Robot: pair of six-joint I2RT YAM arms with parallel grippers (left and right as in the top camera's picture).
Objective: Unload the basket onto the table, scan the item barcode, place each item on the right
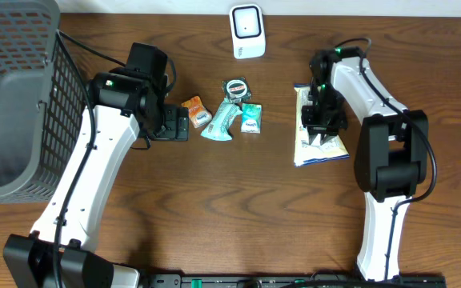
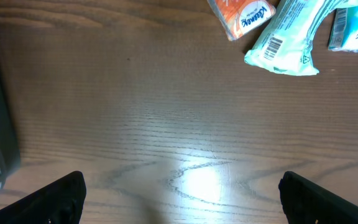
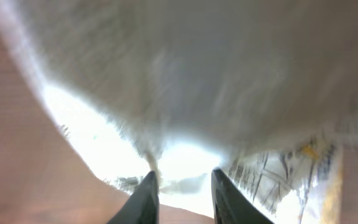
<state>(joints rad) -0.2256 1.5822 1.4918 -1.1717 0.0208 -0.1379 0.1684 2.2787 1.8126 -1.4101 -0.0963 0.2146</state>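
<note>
Film of the white packet (image 1: 314, 154) is seen lying flat on the surface (image 1: 238, 200) at the right side, directly beneath the right fingers (image 3: 146, 196). These are set narrowly apart with its wrinkled edge between them; whether it is clamped cannot be told. The left fingers (image 2: 55, 199) are held wide apart near the small packets (image 2: 278, 43).

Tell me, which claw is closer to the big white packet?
Right. The right claw is on top of the white packet; the left claw is far away, beside the orange snack.
</note>
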